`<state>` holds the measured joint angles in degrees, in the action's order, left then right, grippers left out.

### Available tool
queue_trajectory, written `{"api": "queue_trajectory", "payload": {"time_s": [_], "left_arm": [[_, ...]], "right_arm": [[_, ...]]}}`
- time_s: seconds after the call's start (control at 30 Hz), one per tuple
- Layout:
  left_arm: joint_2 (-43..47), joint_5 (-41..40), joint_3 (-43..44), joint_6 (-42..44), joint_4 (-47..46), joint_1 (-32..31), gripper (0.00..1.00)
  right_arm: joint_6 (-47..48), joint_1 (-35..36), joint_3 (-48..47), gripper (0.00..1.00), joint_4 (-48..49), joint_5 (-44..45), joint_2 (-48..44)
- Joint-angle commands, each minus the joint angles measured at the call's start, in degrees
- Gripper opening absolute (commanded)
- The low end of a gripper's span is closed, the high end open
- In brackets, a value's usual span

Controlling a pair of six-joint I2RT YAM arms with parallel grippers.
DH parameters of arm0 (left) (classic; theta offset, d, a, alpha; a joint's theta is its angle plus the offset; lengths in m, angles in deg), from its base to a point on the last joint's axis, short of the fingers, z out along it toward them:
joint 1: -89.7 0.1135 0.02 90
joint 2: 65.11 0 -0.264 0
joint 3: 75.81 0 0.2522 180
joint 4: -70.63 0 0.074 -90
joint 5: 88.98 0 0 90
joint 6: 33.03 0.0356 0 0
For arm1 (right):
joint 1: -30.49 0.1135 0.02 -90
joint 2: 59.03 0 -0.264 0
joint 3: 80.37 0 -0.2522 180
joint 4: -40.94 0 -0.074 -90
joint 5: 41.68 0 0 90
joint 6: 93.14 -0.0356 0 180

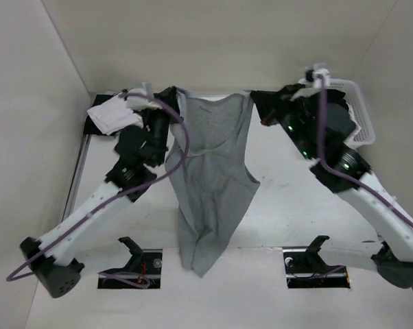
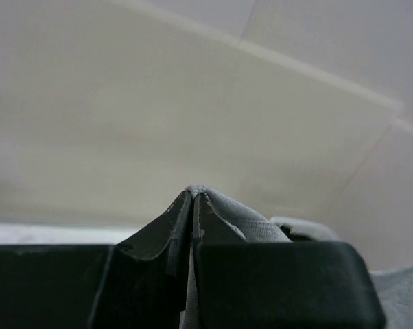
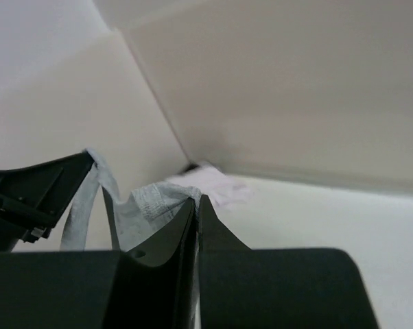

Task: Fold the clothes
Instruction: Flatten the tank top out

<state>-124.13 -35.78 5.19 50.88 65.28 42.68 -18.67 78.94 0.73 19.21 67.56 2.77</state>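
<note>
The clothes, a grey tank top (image 1: 213, 171), hang stretched between both raised arms, with the hem drooping toward the table's near edge. My left gripper (image 1: 173, 92) is shut on one shoulder strap. In the left wrist view the grey knit (image 2: 251, 218) bulges out past the closed tips of that gripper (image 2: 194, 192). My right gripper (image 1: 253, 96) is shut on the other strap. The right wrist view shows the fabric (image 3: 148, 199) pinched at that gripper's tips (image 3: 197, 200), and the strap runs across to the left gripper's body (image 3: 35, 195).
A white cloth (image 1: 114, 115) lies on a black garment (image 1: 97, 127) at the back left, and it also shows in the right wrist view (image 3: 217, 185). A white basket (image 1: 361, 113) stands at the back right behind the right arm. Walls enclose the table on three sides.
</note>
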Motion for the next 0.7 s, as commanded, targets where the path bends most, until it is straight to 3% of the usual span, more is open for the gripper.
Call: {"api": "queue_trajectory", "payload": {"time_s": [0.0, 0.1, 0.17, 0.23, 0.3, 0.33, 0.37, 0.4, 0.47, 0.5, 0.53, 0.63, 0.67], "left_arm": [[-9.6, 13.9, -3.5, -19.1, 4.9, 14.3, 0.01], [-20.3, 18.2, 1.6, -21.3, 5.0, 23.0, 0.03], [-30.9, 20.0, 9.2, -21.9, 5.0, 27.6, 0.05], [-42.1, 21.7, 20.0, -23.0, 7.1, 31.5, 0.11], [-51.1, 23.4, 31.9, -23.4, 12.9, 33.7, 0.29], [-53.6, 24.1, 36.2, -23.6, 16.6, 34.2, 0.39], [-54.3, 24.6, 38.0, -23.2, 19.3, 34.2, 0.47], [-53.4, 24.2, 37.0, -22.6, 20.6, 33.9, 0.49], [-47.7, 23.0, 27.1, -22.0, 19.0, 31.0, 0.48], [-44.3, 21.4, 20.5, -22.1, 16.7, 28.9, 0.46], [-40.9, 19.1, 13.4, -22.3, 13.8, 26.6, 0.44], [-32.3, 13.1, -2.9, -21.6, 10.2, 18.1, 0.28], [-29.9, 11.8, -7.0, -20.7, 10.7, 14.0, 0.22]], "right_arm": [[-8.4, -14.2, 2.4, 0.03, 4.6, -16.5, 8.1], [-11.2, -21.8, -1.6, 0.04, 5.7, -22.3, 20.3], [-11.0, -25.6, -9.6, 0.04, 4.5, -24.5, 31.7], [-11.5, -29.4, -20.6, 0.11, 2.8, -24.0, 43.3], [-13.1, -32.1, -33.0, 0.23, -2.6, -22.9, 52.8], [-13.4, -32.9, -37.0, 0.35, -5.5, -22.6, 55.1], [-13.6, -33.0, -37.9, 0.48, -6.9, -22.1, 55.4], [-13.6, -33.0, -36.1, 0.54, -6.8, -22.0, 54.3], [-13.4, -32.8, -25.0, 0.58, -3.1, -21.2, 48.5], [-13.8, -31.8, -17.6, 0.58, 0.5, -21.1, 45.0], [-14.2, -30.4, -9.7, 0.5, 4.8, -20.7, 41.7], [-18.6, -26.1, 11.2, 0.08, 14.6, -18.5, 32.8], [-19.7, -24.6, 16.3, 0.02, 16.2, -17.9, 30.5]]}}
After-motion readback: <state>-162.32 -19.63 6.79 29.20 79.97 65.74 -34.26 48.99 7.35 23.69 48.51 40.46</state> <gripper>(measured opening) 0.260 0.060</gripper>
